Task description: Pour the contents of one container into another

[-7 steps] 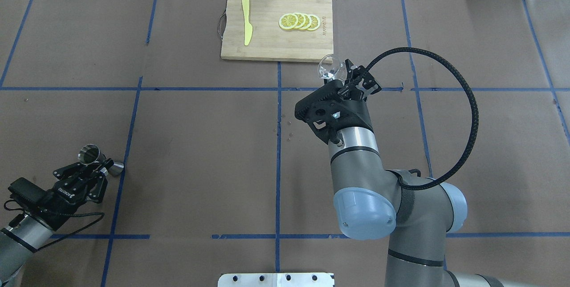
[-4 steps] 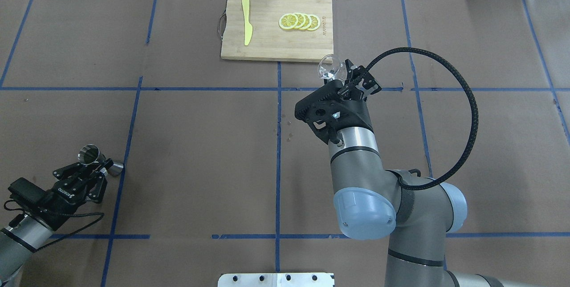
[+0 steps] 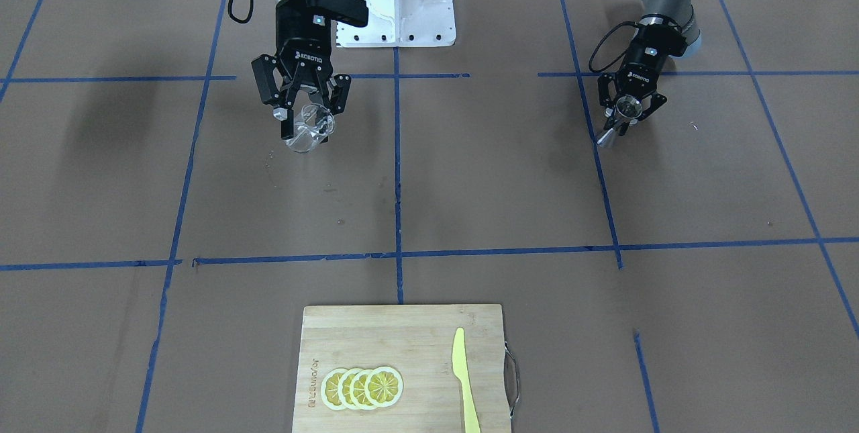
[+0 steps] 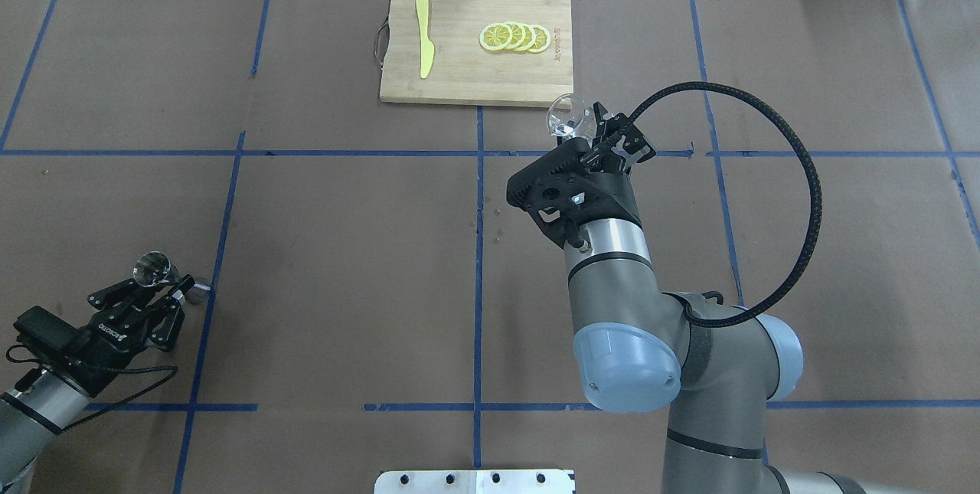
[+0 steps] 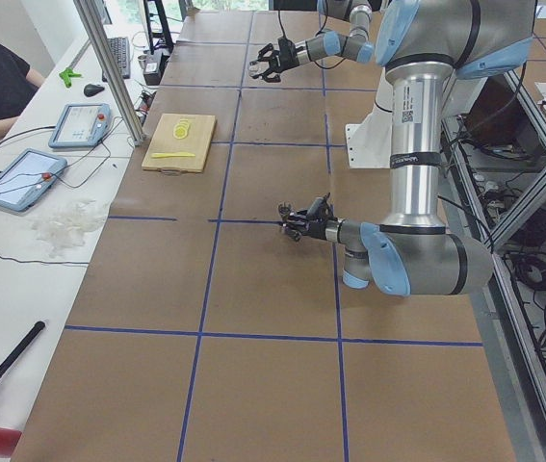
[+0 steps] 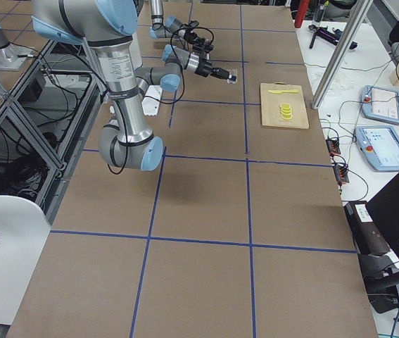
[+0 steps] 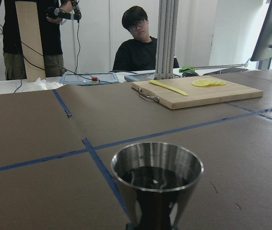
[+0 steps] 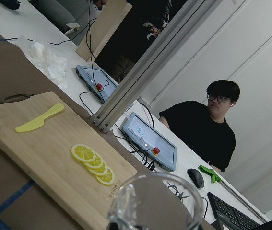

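Note:
My left gripper (image 4: pixel 167 289) is opening around the waist of the steel jigger (image 4: pixel 153 269), standing on the table at the near left. From the front, the jigger (image 3: pixel 625 111) stands between the left gripper's (image 3: pixel 629 116) black fingers. Its open upper cone (image 7: pixel 156 178) fills the left wrist view, dark inside. Near the board's corner, my right gripper (image 4: pixel 591 132) is shut on the clear glass cup (image 4: pixel 568 114), raised off the table. The cup (image 3: pixel 307 132) hangs tilted below the right gripper (image 3: pixel 310 117). Only its rim (image 8: pixel 150 203) shows in the right wrist view.
A wooden cutting board (image 4: pixel 475 80) lies at the far centre with several lemon slices (image 4: pixel 514 37) and a yellow knife (image 4: pixel 423 36). A person (image 7: pixel 143 45) sits beyond the table behind tablets (image 8: pixel 147 139). The white base plate (image 3: pixel 396 17) stands between the arms.
The left gripper has shifted slightly with the jigger, whose lower cone now looks smaller from overhead. The right arm and glass cup have stayed put.

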